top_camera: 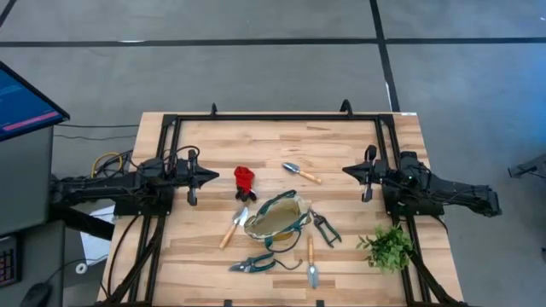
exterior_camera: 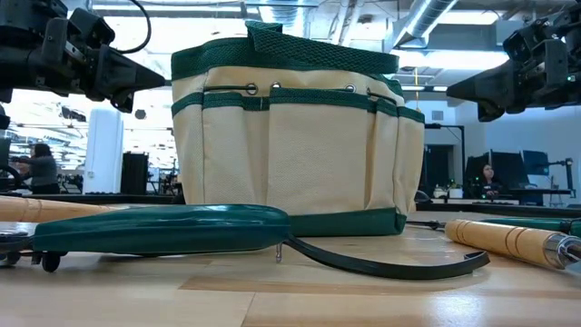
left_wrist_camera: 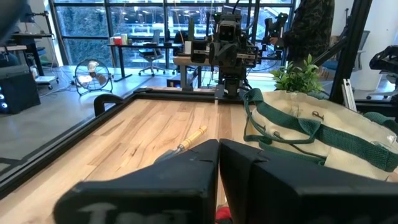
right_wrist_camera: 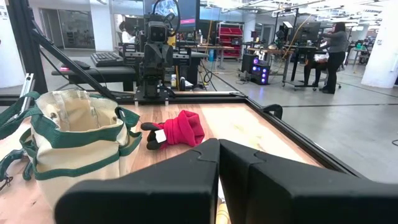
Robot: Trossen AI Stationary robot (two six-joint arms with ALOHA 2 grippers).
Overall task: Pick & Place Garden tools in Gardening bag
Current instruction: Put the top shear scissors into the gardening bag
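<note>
The tan gardening bag (top_camera: 275, 218) with green trim stands upright in the table's middle, mouth up; it also shows in the low view (exterior_camera: 295, 141). Around it lie a red item (top_camera: 244, 180), a wooden-handled trowel (top_camera: 300, 172), a second wooden-handled tool (top_camera: 234, 227), a third (top_camera: 311, 260), teal-handled pruners (top_camera: 252, 264) and dark shears (top_camera: 325, 226). My left gripper (top_camera: 213, 176) is shut and empty at the table's left. My right gripper (top_camera: 348, 171) is shut and empty at the right.
A leafy green sprig (top_camera: 388, 247) lies near the right front corner. A dark metal frame (top_camera: 277, 118) runs along the table's far and side edges. People stand in the room beyond the table (right_wrist_camera: 339, 53).
</note>
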